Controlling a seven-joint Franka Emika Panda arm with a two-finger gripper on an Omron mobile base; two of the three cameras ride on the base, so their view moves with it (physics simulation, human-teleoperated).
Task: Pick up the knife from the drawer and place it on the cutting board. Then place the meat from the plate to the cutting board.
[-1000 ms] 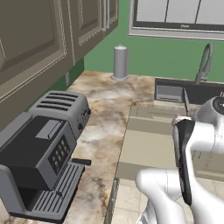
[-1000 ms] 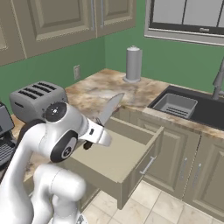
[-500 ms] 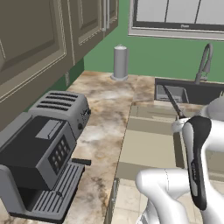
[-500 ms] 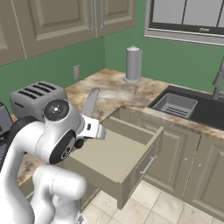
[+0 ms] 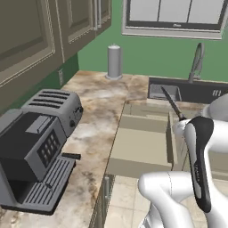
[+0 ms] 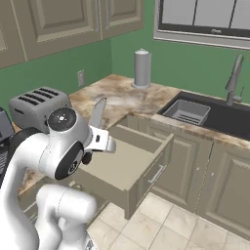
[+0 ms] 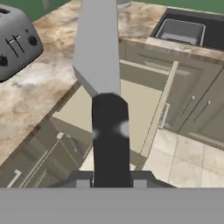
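Knife in jaws, over drawer

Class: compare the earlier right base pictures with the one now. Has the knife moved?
Yes. The black-handled kitchen knife with a silver-grey blade, held in the tool, has swung left, from above the open beige drawer toward the grey toaster.

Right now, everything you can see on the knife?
The knife has a broad, flat silver-grey blade that looks like metal and a round black handle. The tool grips the handle at its lower end, so the knife is lifted clear of the open drawer. In the right base view the blade points up and tilts slightly. Nothing else touches it.
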